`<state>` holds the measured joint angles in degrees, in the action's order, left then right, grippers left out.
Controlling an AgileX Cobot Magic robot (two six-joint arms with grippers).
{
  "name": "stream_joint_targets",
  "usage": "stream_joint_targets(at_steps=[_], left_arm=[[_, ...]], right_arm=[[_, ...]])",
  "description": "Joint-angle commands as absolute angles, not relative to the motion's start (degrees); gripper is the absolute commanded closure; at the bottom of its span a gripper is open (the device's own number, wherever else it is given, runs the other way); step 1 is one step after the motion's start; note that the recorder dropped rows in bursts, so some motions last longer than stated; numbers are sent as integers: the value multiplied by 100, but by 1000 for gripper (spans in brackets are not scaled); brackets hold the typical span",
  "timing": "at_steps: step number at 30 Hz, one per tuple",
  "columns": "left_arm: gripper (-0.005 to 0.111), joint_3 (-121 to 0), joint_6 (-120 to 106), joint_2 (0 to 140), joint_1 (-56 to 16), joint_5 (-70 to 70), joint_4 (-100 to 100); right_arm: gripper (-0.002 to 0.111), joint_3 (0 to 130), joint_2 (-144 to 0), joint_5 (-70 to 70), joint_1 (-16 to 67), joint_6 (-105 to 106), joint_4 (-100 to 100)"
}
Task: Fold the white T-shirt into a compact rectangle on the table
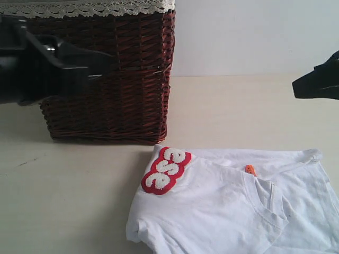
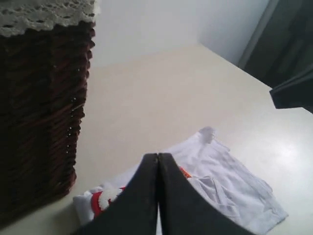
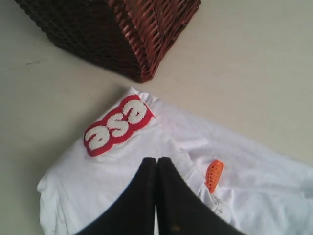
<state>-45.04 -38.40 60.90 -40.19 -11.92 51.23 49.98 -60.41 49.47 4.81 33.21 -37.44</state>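
Mid-fold: soft white cotton T-shirt [image 1: 212, 211], partly folded, on pale beige tabletop [image 1: 69, 201].
Left gripper [image 2: 158, 157] and right gripper [image 3: 156, 161] hover closed, empty; next fold likely requires opening onto an edge.

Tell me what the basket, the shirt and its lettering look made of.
Basket: woven wicker or rattan, dark red-brown, slightly glossy strands; lace trim along its rim.
Shirt: soft white knit, probably cotton, matte, creased.
Lettering: fuzzy white pile edged in red, likely chenille or towelling.
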Motion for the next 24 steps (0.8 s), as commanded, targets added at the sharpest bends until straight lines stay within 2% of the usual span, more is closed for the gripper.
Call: stream_joint_targets(at_steps=[1, 10, 17, 24], left_arm=[[107, -3895, -4187, 4977, -4001, -1047, 5122], [107, -2740, -4280, 2832, -4001, -1169, 5157], [107, -2669, -4280, 2377, -4001, -1737, 5157], [107, -2669, -4280, 2376, -4001, -1791, 5157]], right_arm=[[108, 4955, -5305, 4727, 467, 3441, -3759], [108, 4310, -3204, 3939, 467, 3441, -3927], [108, 4089, -2336, 3715, 467, 3441, -3902], [108, 4089, -2073, 3675, 467, 3417, -3908]])
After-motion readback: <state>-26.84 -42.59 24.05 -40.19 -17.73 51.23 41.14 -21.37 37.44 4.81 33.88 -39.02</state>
